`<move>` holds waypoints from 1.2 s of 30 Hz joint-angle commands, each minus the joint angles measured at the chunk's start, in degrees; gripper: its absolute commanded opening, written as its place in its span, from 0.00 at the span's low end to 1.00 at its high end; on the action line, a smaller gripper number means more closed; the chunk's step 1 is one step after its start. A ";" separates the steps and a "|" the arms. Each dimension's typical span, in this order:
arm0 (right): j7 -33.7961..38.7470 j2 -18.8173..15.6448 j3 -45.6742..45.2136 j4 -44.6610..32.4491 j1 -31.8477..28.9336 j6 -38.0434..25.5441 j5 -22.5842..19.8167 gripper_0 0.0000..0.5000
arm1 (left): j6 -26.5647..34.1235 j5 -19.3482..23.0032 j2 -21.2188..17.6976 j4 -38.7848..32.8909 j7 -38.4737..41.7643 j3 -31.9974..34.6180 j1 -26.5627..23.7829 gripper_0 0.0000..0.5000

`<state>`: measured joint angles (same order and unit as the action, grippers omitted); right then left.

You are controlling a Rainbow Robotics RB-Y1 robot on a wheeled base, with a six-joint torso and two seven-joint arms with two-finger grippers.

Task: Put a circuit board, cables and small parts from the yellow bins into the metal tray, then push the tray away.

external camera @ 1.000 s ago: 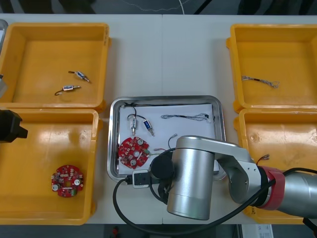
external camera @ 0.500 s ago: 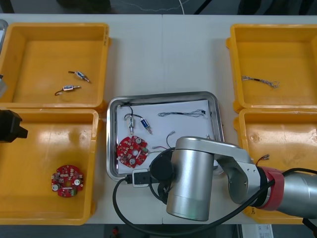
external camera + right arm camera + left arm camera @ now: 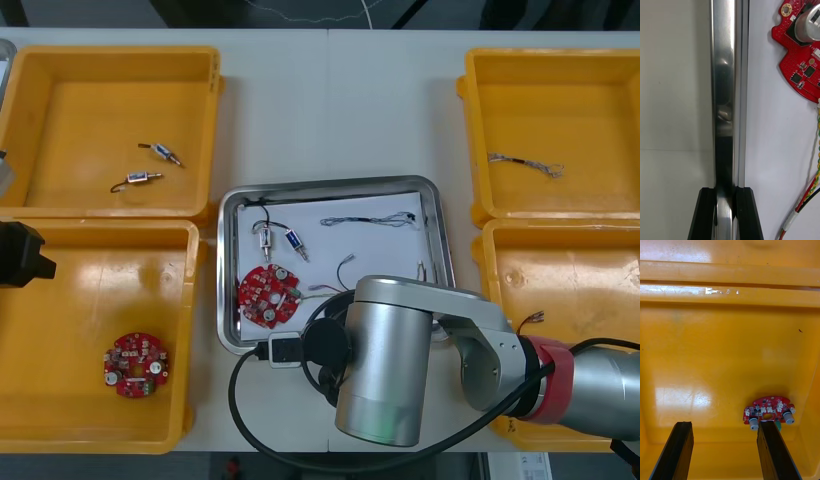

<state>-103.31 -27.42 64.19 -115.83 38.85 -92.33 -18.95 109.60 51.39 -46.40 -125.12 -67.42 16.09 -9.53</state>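
The metal tray (image 3: 330, 186), white inside, lies mid-table between the yellow bins. It holds a round red circuit board (image 3: 268, 294), two small metal parts (image 3: 280, 240) and a thin dark cable (image 3: 370, 220). In the right wrist view my right gripper (image 3: 727, 210) is shut on the tray's near rim (image 3: 726, 112), one finger on each side, with the board (image 3: 801, 56) and a red and yellow cable (image 3: 790, 221) just inside. My right arm (image 3: 390, 360) covers that rim from above. My left gripper (image 3: 724, 450) hangs open over the near-left bin, above a second circuit board (image 3: 769, 412).
The far-left bin (image 3: 40, 60) holds two small metal parts (image 3: 150, 168). A cable (image 3: 525, 163) lies in the far-right bin, and a short cable end (image 3: 530, 320) in the near-right bin. The second board (image 3: 137, 364) lies in the near-left bin. Bare table stretches beyond the tray.
The right gripper has shut on the tray's near rim, and the tray with its contents has slid away from me and turned slightly. The left arm has stayed still.
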 commanded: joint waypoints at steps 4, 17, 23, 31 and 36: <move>6.02 -0.70 -0.29 1.39 3.96 0.40 0.32 0.00 | 0.40 -0.15 -2.38 -1.62 -2.28 1.75 1.09 1.00; 6.54 0.27 -0.29 6.67 10.02 2.24 -1.88 0.00 | 0.40 -0.15 -2.38 -1.62 -2.28 1.75 1.09 1.00; 6.19 0.35 -0.29 8.34 12.22 3.30 -2.40 0.00 | 0.40 -0.15 -2.38 -1.62 -2.28 1.75 1.09 1.00; 5.66 2.29 -0.29 13.79 17.14 4.26 -3.28 0.00 | 0.40 -0.15 -2.38 -1.62 -2.28 1.75 1.09 1.00; 5.14 2.29 -0.21 16.77 18.99 8.22 -3.19 0.00 | 0.40 -0.15 -2.38 -1.62 -2.28 1.75 1.09 1.00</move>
<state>-97.27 -26.34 64.19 -100.07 54.58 -86.28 -21.93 109.60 51.39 -46.40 -125.14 -67.42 16.10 -9.53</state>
